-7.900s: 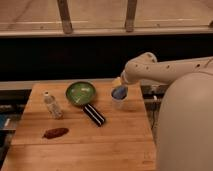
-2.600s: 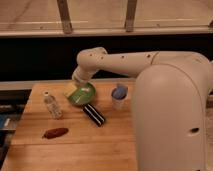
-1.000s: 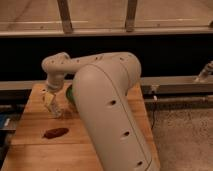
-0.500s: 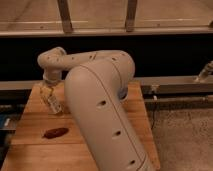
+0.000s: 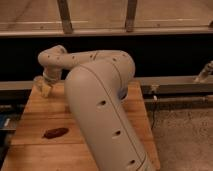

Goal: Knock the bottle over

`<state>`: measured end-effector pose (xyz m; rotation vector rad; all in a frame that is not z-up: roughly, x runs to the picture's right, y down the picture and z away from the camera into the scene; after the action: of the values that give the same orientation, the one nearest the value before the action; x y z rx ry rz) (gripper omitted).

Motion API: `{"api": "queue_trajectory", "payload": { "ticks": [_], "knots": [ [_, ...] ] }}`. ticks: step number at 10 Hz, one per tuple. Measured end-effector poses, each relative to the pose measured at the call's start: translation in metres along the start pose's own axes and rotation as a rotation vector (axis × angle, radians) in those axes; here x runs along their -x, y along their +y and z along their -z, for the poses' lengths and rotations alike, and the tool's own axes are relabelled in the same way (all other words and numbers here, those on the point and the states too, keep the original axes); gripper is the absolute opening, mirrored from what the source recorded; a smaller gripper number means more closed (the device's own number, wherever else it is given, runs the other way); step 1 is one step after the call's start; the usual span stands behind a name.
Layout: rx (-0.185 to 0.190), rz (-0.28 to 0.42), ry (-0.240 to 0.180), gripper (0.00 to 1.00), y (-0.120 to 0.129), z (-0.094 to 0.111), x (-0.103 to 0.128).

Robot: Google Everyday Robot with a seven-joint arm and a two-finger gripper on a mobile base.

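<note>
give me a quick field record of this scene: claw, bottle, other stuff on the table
claw: at the far left end of the table, low over the wood
arm: sweeps across the middle of the view, hiding much of the tabletop
bottle: perhaps the pale, clear shape by the claw, but it cannot be made out for sure; standing or fallen cannot be told
brown item: lies flat on the near left of the table, apart from the claw
bowl, cup: not visible here

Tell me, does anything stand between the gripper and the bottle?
Nothing visible does. The gripper is at the table's back left; the bottle cannot be made out for sure there. The brown object lies apart, nearer the front.
</note>
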<state>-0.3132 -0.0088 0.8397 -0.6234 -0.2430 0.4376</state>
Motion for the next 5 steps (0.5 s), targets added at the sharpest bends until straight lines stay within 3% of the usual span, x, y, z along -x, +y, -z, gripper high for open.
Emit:
{"api": "queue_trajectory", "payload": {
  "ticks": [5],
  "knots": [
    [0.001,0.002,0.0,0.8,0.0009,-0.0003,0.0005]
  ]
}}
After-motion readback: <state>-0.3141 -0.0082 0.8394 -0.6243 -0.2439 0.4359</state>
